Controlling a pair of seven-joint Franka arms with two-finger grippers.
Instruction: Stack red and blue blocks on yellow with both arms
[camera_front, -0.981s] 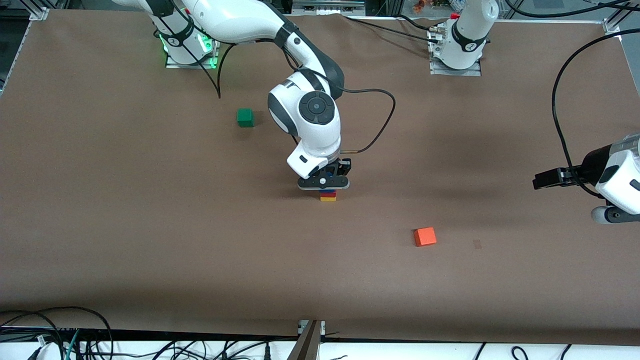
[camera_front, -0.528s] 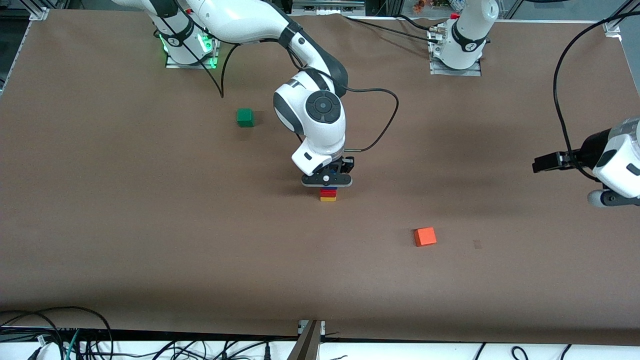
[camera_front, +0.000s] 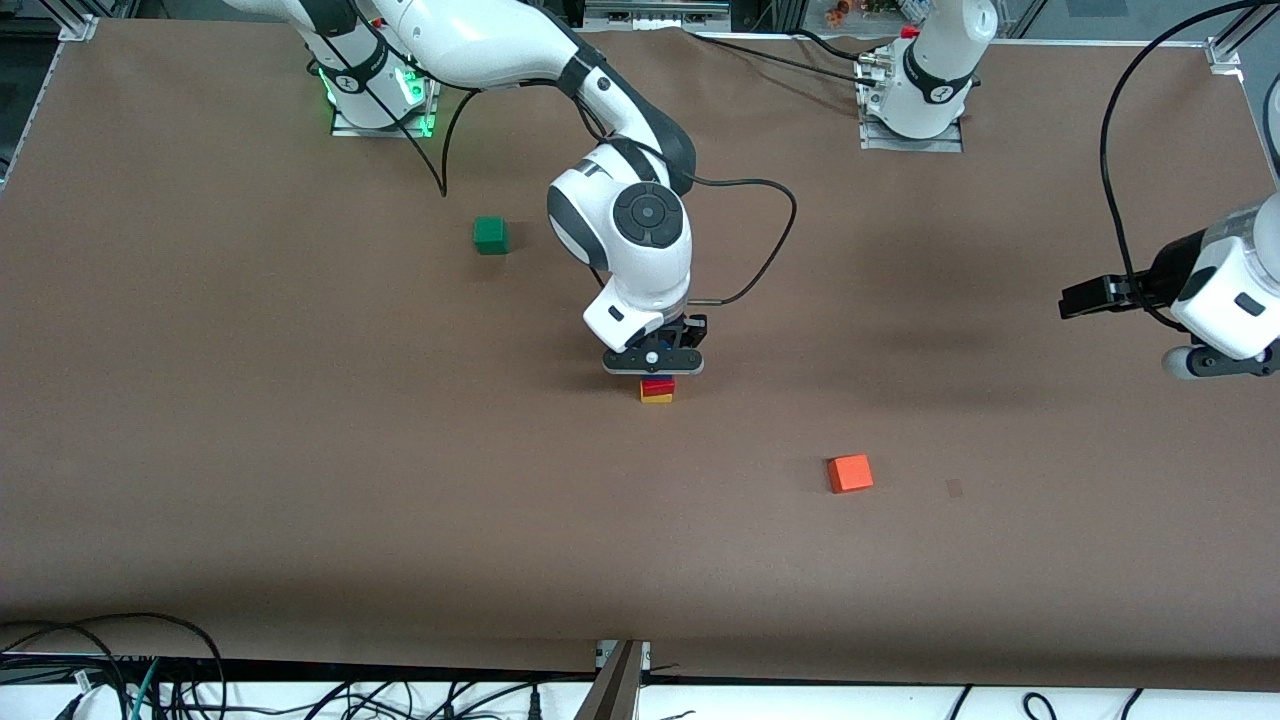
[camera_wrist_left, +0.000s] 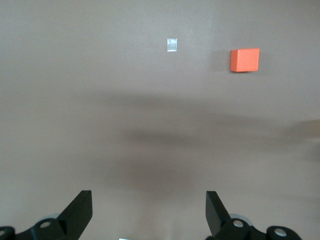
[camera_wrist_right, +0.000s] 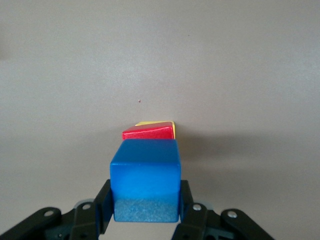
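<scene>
Clamped on the blue block (camera_wrist_right: 145, 180), the right gripper (camera_front: 652, 368) hung over the red block (camera_front: 657, 386), which sat on the yellow block (camera_front: 657, 397) near the table's (camera_front: 250, 480) middle. Toward the left arm's end of the table, the left gripper (camera_wrist_left: 149, 212) waited with jaws spread over bare surface. No readable writing showed.

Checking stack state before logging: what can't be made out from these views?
- Blue block: hidden under the right gripper in the front view; whether it touches the red block is unclear.
- Yellow block: mostly covered by red in the right wrist view.
- Left gripper: only its open fingertips show in the left wrist view.
</scene>
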